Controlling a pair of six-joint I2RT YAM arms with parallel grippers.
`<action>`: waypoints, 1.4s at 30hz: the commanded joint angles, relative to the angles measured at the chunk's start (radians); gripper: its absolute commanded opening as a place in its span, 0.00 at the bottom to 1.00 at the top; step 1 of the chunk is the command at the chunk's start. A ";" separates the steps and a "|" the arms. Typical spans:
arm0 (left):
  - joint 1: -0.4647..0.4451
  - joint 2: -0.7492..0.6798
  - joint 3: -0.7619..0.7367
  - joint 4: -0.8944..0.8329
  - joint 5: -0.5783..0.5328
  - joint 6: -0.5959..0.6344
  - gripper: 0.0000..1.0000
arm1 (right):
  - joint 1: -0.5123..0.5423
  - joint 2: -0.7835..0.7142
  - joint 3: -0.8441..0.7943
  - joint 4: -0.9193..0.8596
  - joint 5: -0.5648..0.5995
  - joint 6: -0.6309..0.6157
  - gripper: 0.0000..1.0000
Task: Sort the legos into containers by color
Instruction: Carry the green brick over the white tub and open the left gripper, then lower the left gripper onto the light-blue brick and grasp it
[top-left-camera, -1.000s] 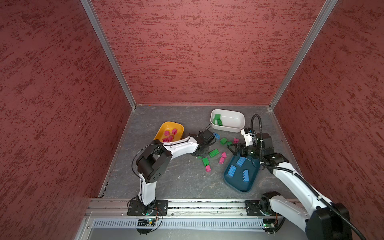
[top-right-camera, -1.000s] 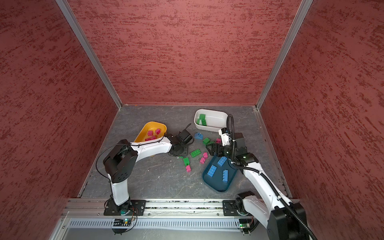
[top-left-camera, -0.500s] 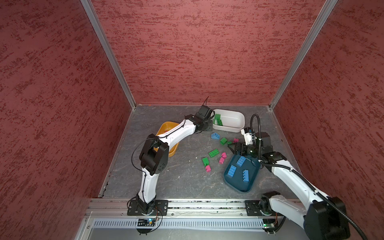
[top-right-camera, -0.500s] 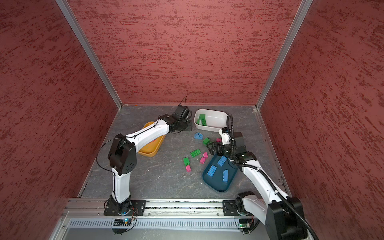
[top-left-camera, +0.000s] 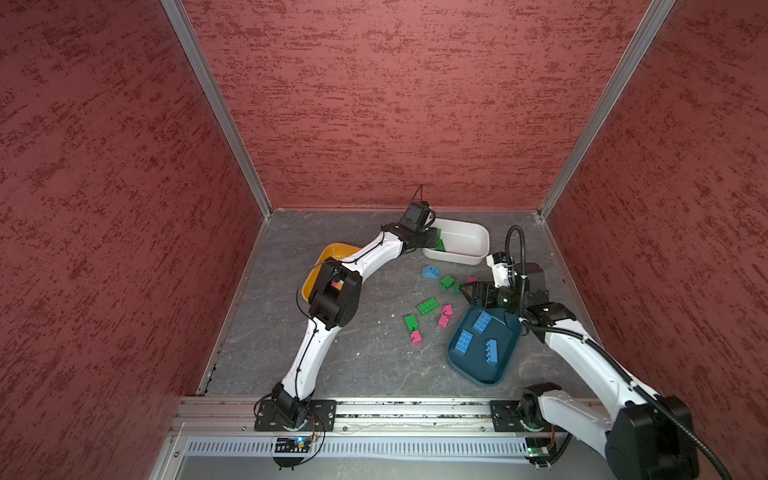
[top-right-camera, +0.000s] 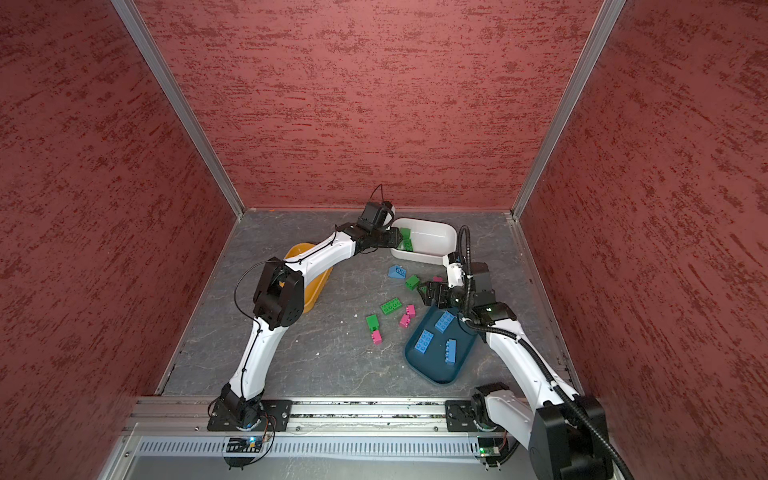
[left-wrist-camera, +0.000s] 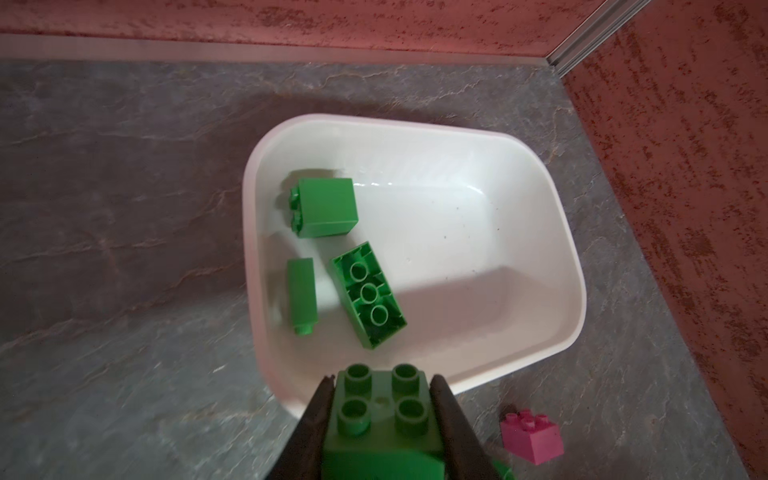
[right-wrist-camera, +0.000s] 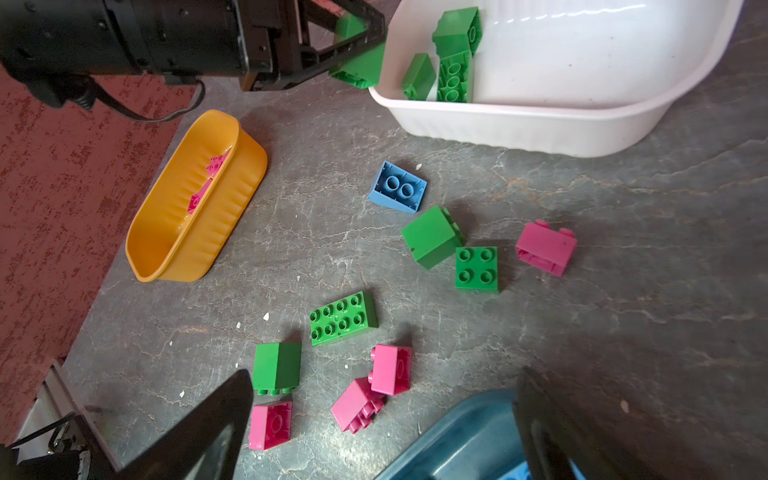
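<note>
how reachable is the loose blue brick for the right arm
Probably yes: the right gripper is open and empty nearby, and the blue brick lies uncovered, only a green brick beside it.

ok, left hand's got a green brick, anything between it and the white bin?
Nothing visible. The left hand holds the green brick right at the white bin's near rim. Three green bricks lie inside at that end; the rest of the bin floor is bare.
</note>
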 joint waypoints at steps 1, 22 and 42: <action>0.001 0.053 0.057 0.101 0.051 0.007 0.25 | -0.010 -0.023 0.036 -0.011 0.016 -0.021 0.99; -0.024 -0.024 0.083 -0.004 0.059 0.077 0.65 | -0.027 -0.043 0.039 -0.035 -0.002 -0.028 0.99; -0.070 -0.309 -0.438 -0.073 0.026 0.452 0.70 | -0.027 -0.084 0.019 -0.078 -0.017 -0.050 0.99</action>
